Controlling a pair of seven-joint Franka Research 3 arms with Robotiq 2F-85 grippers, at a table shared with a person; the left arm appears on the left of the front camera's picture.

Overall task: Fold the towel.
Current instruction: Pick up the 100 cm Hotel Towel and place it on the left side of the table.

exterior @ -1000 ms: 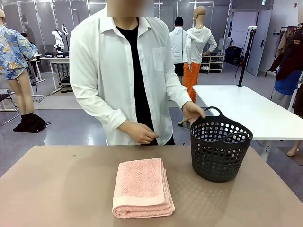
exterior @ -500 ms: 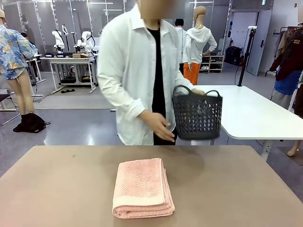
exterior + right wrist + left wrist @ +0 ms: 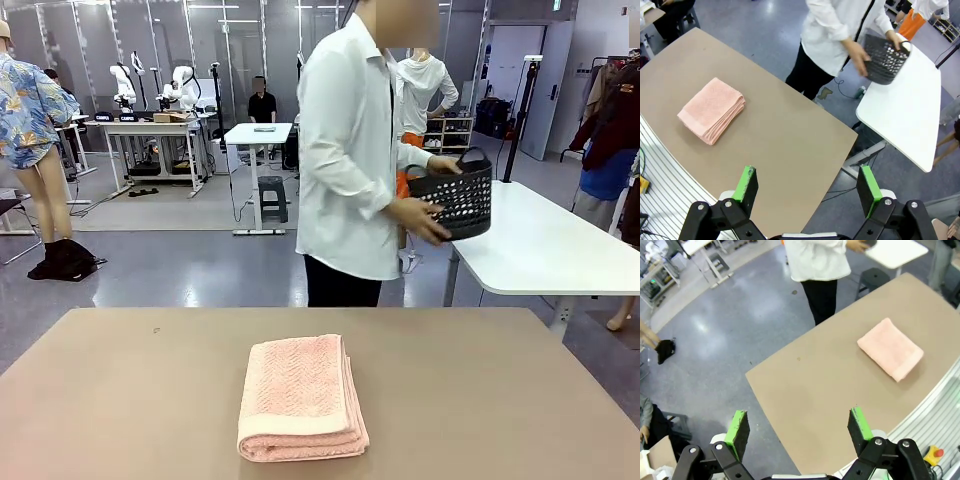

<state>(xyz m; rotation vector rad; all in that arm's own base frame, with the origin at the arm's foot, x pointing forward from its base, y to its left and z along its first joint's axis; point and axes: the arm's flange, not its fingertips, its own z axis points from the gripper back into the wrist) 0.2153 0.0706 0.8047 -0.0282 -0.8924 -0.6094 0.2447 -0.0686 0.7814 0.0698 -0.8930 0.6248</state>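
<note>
Towel folded, flat on desk. Left gripper and right gripper both spread wide, empty, high above. Basket in person's hands.

Left end effector and right end effector both hang high, fingers spread wide apart, holding nothing.

Towel: salmon-pink, folded into thick rect. stack, lying flat near centre of brown table, plain band along near edge. Person: white shirt, dark trousers, standing beyond table's far edge, turned sideways, both hands on black perforated basket, held above white table at right.
</note>
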